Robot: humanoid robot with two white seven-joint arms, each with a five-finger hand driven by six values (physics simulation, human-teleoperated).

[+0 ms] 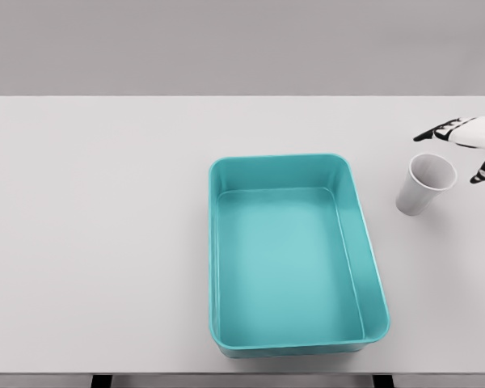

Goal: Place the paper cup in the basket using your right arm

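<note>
The cup (425, 183) stands upright on the table (97, 242), just right of the basket (362, 242). The right hand (471, 144) hovers just beyond it, fingers spread and empty, likely to wrap its wall.

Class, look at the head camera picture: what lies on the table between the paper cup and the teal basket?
Nothing: in the head view only bare table separates paper cup from basket.

Only the right hand (469, 145) is seen, at the right edge of the head view. A smooth white shell is shown over its back, while the slender fingers (433, 134) are rendered black with pale bands at the joints. No cables or markings can be made out.
</note>
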